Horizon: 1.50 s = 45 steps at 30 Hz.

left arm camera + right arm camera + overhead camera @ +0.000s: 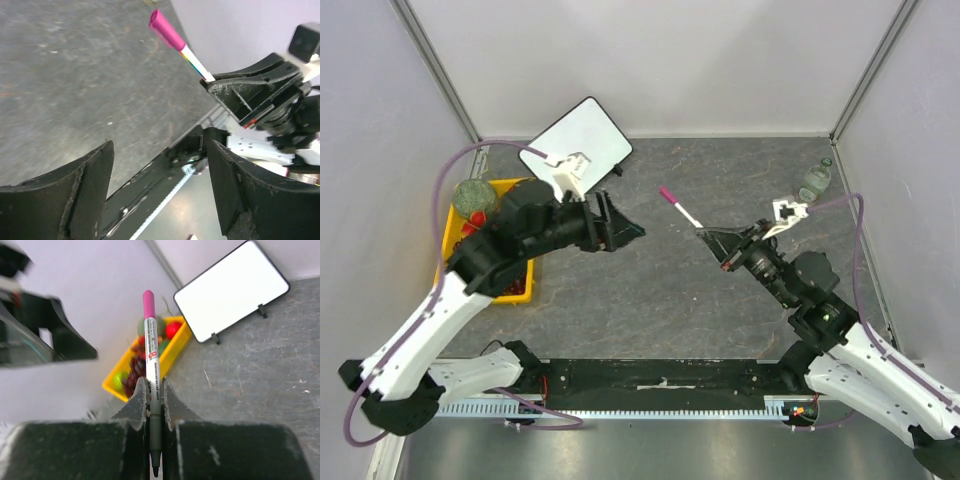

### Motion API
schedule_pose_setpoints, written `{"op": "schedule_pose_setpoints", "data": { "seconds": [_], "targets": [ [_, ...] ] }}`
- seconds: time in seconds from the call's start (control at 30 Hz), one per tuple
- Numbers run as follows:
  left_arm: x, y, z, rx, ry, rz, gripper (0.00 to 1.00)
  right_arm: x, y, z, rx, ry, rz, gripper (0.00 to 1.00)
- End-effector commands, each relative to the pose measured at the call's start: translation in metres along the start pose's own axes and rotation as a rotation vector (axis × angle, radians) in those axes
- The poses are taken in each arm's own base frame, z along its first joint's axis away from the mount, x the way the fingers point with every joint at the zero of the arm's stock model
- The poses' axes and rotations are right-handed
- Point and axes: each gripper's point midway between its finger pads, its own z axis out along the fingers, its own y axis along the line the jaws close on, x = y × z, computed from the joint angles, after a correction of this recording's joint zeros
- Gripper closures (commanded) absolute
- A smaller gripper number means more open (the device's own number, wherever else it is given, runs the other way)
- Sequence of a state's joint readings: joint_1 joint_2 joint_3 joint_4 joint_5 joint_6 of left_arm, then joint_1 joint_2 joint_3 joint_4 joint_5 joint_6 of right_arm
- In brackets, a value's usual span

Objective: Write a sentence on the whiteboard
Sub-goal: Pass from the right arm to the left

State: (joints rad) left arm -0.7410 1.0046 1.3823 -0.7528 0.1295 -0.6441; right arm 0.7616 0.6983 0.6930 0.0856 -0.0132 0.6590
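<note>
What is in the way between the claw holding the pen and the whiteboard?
Nothing visible: bare table lies between the right claw, shut on the pen, and the whiteboard. The open left claw hangs just beside that path.

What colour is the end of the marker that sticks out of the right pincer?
Pink-magenta. That marker end shows best in the left wrist view.

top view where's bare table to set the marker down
Bare table lies between the two arms, near the black base rail, and along the far edge between the whiteboard and the bottle. The far left corner is crowded: whiteboard, yellow fruit bin, left arm.
</note>
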Motion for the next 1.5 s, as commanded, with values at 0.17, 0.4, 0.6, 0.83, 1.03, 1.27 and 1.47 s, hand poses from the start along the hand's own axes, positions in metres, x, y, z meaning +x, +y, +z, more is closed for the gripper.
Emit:
{"op": "schedule_pose_setpoints", "data": {
  "seconds": [0.17, 0.4, 0.6, 0.83, 1.03, 1.27, 1.47],
  "targets": [
    [-0.011, -0.076, 0.067, 0.491, -0.031, -0.124, 0.23, -0.058, 0.014, -0.012, -0.131, -0.385, 0.466, 1.00],
    [-0.022, -0.095, 0.087, 0.584, -0.059, -0.115, 0.27, -0.065, 0.028, -0.012, -0.184, -0.376, 0.458, 1.00],
    [-0.024, -0.104, 0.094, 0.646, -0.065, -0.118, 0.42, -0.059, 0.027, -0.010, -0.191, -0.362, 0.478, 1.00],
    [-0.026, -0.103, 0.097, 0.647, -0.098, -0.115, 0.56, -0.054, 0.029, -0.006, -0.199, -0.338, 0.468, 1.00],
    [-0.033, -0.103, 0.096, 0.658, -0.147, -0.111, 0.69, -0.049, 0.031, -0.005, -0.210, -0.316, 0.460, 1.00],
    [-0.033, -0.100, 0.094, 0.625, -0.146, -0.090, 0.98, -0.046, 0.029, -0.003, -0.173, -0.278, 0.372, 0.64],
    [-0.035, -0.083, 0.079, 0.470, -0.141, 0.021, 0.98, -0.069, 0.008, -0.016, 0.064, -0.233, 0.119, 0.06]
  ]
}}
